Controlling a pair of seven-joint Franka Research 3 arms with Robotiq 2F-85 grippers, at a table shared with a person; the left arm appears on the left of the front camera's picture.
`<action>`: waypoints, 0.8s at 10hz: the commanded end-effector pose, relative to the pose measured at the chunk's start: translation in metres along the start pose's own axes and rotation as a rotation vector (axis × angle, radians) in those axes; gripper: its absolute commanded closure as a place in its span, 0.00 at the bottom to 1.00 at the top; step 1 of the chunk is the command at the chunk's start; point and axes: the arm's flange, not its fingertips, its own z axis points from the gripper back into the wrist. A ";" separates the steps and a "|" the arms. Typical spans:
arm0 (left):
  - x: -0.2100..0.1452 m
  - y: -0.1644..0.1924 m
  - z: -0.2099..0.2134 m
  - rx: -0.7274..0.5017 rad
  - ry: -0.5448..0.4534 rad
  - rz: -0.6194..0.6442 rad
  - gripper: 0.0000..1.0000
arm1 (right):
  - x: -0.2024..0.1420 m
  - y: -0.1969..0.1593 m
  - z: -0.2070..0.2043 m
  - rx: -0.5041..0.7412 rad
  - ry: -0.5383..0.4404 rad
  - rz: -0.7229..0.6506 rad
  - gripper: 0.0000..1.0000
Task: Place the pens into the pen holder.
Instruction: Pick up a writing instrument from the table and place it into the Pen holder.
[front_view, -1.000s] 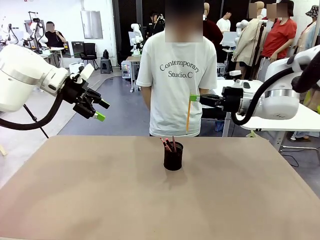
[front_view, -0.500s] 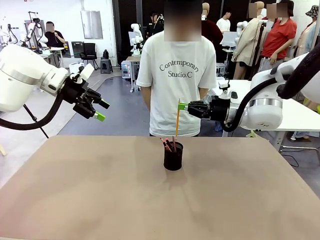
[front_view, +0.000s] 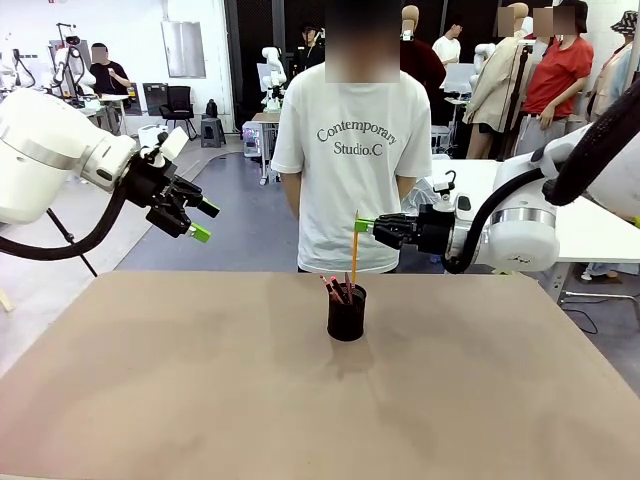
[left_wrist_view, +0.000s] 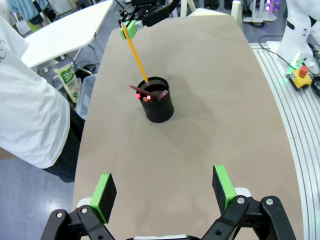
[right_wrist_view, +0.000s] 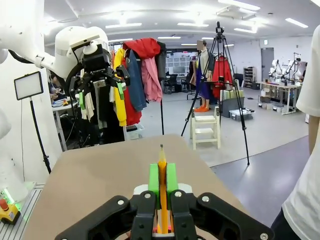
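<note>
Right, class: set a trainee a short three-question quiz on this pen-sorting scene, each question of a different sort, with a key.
1. True or false: the right gripper is shut on the yellow pencil.
2. Where is the pencil's lower end in the front view?
A. lying flat on the table
B. at the rim of the pen holder
C. in the person's hand
3. Fill in: the left gripper is ____ and holds nothing.

Key:
1. True; the green pads clamp the pencil near its top.
2. B; the pencil hangs upright, its tip reaching the holder's mouth beside the few pens already inside.
3. Open.
</note>
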 end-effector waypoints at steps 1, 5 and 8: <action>0.002 -0.001 0.002 -0.003 0.013 0.011 0.00 | -0.002 0.001 -0.005 -0.021 -0.004 0.018 1.00; 0.002 -0.001 0.002 -0.003 0.013 0.011 0.00 | -0.001 0.004 0.003 -0.016 0.018 -0.003 0.69; 0.002 -0.001 0.002 -0.003 0.013 0.011 0.00 | 0.001 0.004 0.007 -0.022 0.015 0.000 0.14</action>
